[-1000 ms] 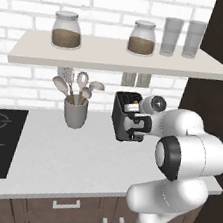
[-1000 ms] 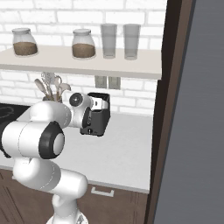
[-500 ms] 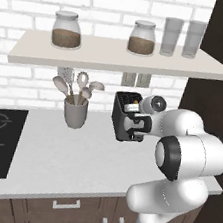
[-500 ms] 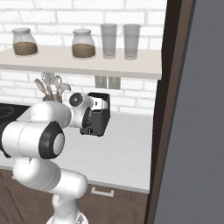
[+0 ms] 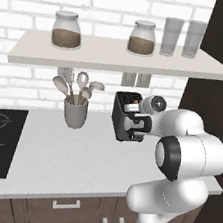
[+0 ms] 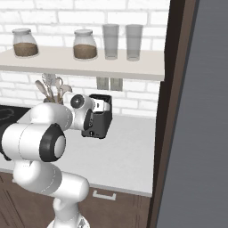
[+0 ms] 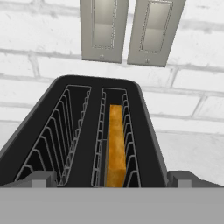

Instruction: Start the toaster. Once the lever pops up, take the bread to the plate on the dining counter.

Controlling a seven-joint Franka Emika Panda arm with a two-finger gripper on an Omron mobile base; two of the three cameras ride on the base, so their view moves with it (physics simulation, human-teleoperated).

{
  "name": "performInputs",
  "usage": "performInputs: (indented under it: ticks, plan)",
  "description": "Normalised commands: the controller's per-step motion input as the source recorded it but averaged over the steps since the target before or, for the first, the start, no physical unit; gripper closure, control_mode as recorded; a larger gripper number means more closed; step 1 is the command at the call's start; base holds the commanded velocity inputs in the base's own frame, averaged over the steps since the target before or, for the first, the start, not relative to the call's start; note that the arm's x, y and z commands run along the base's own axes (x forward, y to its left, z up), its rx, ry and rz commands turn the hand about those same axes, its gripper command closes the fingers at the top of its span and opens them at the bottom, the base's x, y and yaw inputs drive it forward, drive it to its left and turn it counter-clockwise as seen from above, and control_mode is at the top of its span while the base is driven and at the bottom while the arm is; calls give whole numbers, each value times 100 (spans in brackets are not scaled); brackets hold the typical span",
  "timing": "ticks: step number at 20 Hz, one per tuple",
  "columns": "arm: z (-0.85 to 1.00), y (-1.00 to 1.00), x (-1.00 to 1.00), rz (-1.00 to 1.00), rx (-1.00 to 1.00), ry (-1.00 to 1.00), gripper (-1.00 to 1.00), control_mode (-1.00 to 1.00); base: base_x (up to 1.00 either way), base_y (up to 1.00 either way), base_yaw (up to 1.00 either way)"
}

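Taking the toaster (image 7: 105, 131) as the landmark and working outward from the hand: the gripper (image 7: 111, 179) sits right at the toaster's near end with its two finger tips (image 7: 41, 178) spread wide to either side of the body, closed on nothing. Just past them, in the toaster's right-hand slot, stands the bread (image 7: 115, 146), edge-up and sunk between the wire guides, only its golden crust edge showing; the left-hand slot is bare. The slice looks light, soft and easy to crush or tear, so it would want a gentle pinch across its thin faces at the top edge, lifted straight up so it does not snag on the guides. The toaster itself is a stiff dark box, likely smooth-sided and light enough to slide if pushed sideways; its lever is not visible from the hand. Beyond the toaster, on the brick wall (image 7: 39, 65), hang two grey light-switch plates (image 7: 103, 28). From the left base camera the toaster (image 5: 125, 116) stands on the white worktop (image 5: 51, 155), a utensil cup (image 5: 75, 112) to its left. No brand, label or writing can be read anywhere.
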Motion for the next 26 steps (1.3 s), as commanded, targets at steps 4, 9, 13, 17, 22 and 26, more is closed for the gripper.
performInputs:
  ticks: [4,9,13,17,22,26]
  plan:
    - [0,0,0,0,0,0,-100,-100,0,0,0]
    - [0,0,0,0,0,0,-100,-100,0,0,0]
    - [0,0,0,0,0,0,-100,-100,0,0,0]
    - [0,0,0,0,0,0,-100,-100,0,0,0]
    - [0,0,0,0,0,0,-100,-100,0,0,0]
    - [0,0,0,0,0,0,-100,-100,0,0,0]
